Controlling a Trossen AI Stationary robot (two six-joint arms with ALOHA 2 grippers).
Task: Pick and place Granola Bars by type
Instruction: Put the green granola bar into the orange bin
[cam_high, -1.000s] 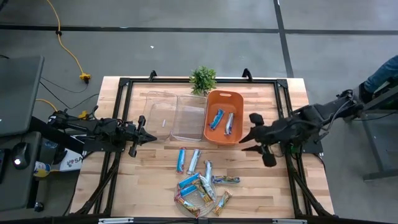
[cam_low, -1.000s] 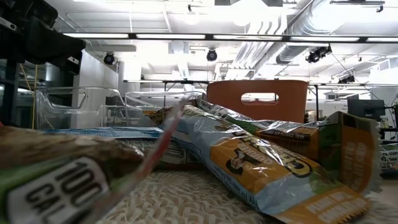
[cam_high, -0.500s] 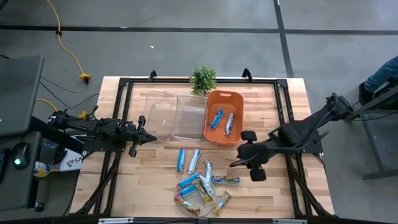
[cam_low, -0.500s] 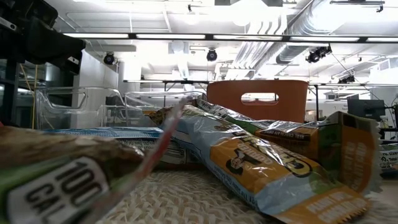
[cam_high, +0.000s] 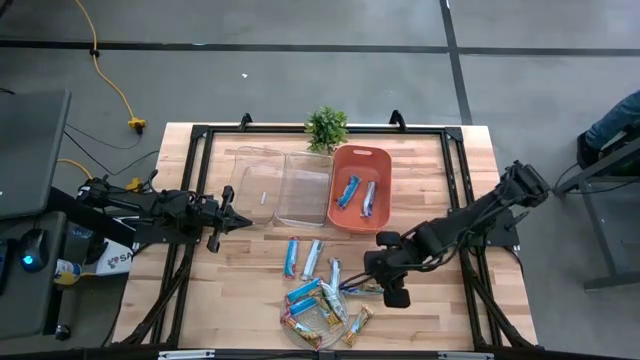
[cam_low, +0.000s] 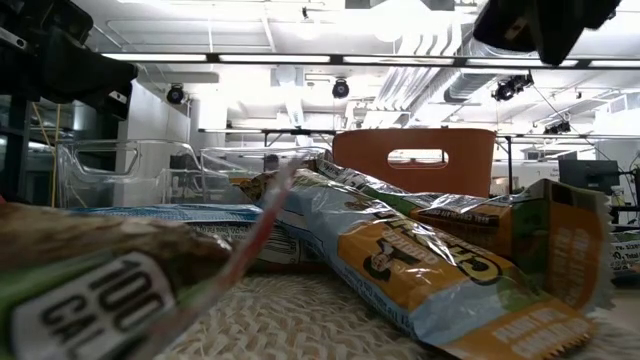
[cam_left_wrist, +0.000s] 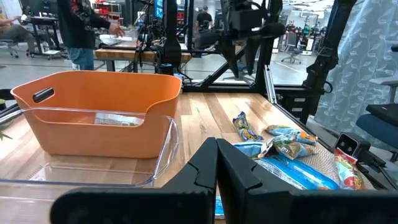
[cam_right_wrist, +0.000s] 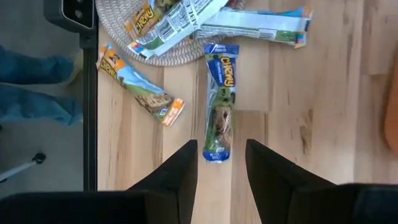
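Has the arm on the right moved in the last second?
Yes. The right gripper has swung away from beside the orange bin, toward the table's front, and now hangs open over a granola bar.

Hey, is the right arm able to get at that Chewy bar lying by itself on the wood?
Probably yes. The right gripper hangs open above the Chewy bar, with bare wood around it and no other bar on top.
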